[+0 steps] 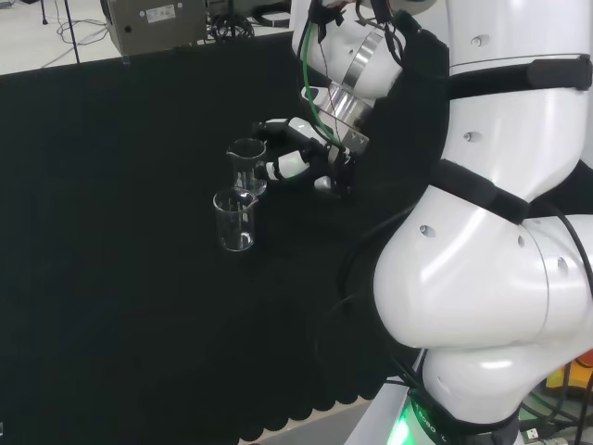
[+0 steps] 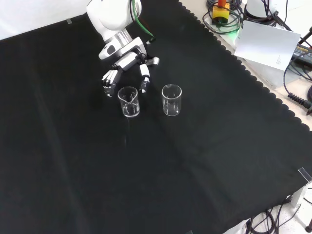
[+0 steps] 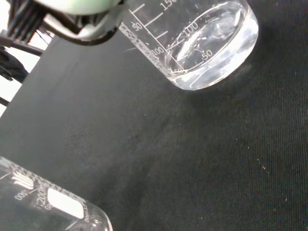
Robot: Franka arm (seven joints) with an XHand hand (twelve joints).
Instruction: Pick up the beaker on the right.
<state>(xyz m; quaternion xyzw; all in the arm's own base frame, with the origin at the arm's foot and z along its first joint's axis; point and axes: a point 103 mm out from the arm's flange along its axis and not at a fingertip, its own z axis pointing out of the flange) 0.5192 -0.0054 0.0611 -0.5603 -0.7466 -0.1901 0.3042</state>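
Hand (image 2: 127,68) is hovering with fingers spread just behind the left beaker (image 2: 129,101), front view; second beaker (image 2: 171,100) is standing apart, open table (image 2: 204,165) surrounding both.

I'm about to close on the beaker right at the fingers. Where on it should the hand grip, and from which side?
Judging by its pose, grip the beaker around the middle of its straight glass wall, coming from the arm's side, where the hand already is. It stands upright with its mouth open, so fingers and thumb can wrap the wall. The second beaker stands apart to the right in the front view, leaving room.
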